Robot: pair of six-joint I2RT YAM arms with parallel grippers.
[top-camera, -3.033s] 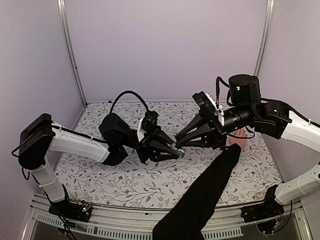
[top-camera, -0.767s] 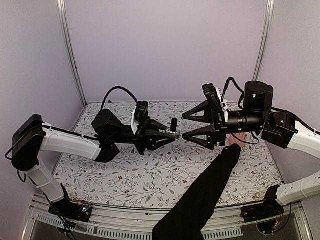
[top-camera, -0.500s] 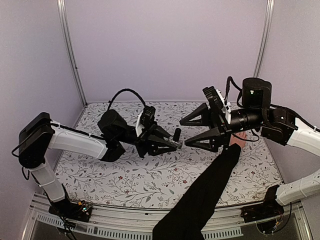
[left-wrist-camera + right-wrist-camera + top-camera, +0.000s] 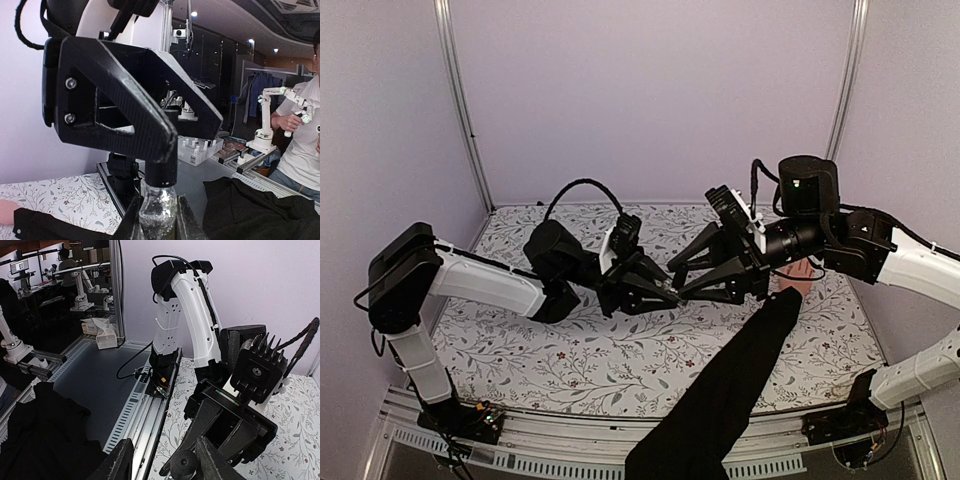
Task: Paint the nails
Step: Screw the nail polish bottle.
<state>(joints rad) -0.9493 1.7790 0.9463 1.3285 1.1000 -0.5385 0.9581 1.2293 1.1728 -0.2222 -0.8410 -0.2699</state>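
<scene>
Nails are too small to see from above; the bare hand (image 4: 801,272) lies beside the right arm (image 4: 880,250), a lifeless model, but better touch lightly, never grip. Left wrist: left gripper (image 4: 159,222) pinches the glass bottle (image 4: 158,210). Right wrist: right gripper (image 4: 164,460) stands open around the cap (image 4: 183,463).

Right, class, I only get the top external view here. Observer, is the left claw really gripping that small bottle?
Observer: Yes. The left wrist view shows the clear glass bottle pinched between the left claw's fingers.
Operator: And its cap?
Observer: On. The right wrist view shows the black cap between the right claw's fingers, with a gap on one side, so the jaws are open.
Operator: Any nails visible?
Observer: No. The left wrist view catches only a sliver of the hand beyond the black sleeve cuff.
</scene>
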